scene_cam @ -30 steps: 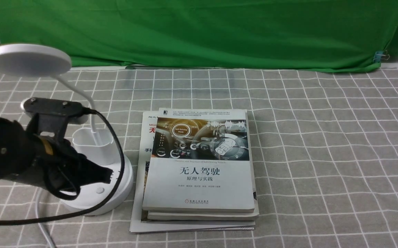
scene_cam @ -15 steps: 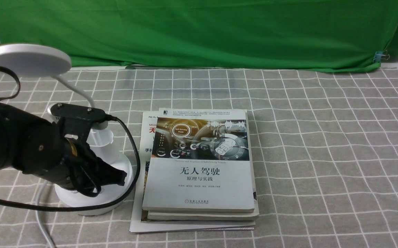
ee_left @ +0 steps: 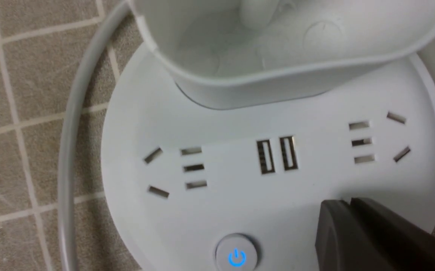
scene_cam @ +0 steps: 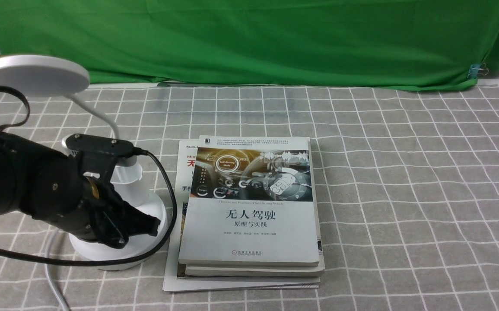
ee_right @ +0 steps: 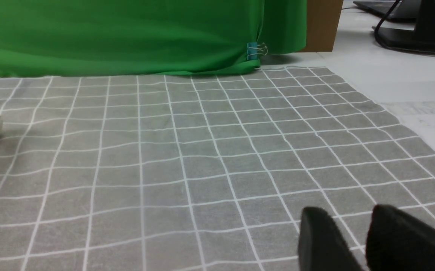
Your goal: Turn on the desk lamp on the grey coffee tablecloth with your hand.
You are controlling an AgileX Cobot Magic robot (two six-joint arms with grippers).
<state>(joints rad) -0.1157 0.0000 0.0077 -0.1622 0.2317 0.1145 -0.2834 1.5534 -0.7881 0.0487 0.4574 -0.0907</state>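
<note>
The white desk lamp [scene_cam: 35, 73] stands at the left on the grey coffee tablecloth [scene_cam: 405, 194], with its pen cup [scene_cam: 130, 175] and round base [scene_cam: 102, 255]. My left gripper [scene_cam: 155, 224] is shut and empty, low over the base's front. In the left wrist view its tips [ee_left: 347, 203] sit on or just above the base [ee_left: 240, 203], beside a round button with a blue glowing power sign [ee_left: 237, 256]. Only this one button shows. My right gripper [ee_right: 349, 214] is open and empty, low over bare cloth, out of the front view.
A stack of books [scene_cam: 249, 207] lies right beside the lamp base. The lamp's white cord [scene_cam: 52, 276] runs off the front edge. My arm's black cable [scene_cam: 167, 207] loops round the base. A green backdrop [scene_cam: 253, 39] hangs behind.
My left arm moved right and further over the lamp base, tips going from the base's middle to its right front. In the last half second it hardly moved.
</note>
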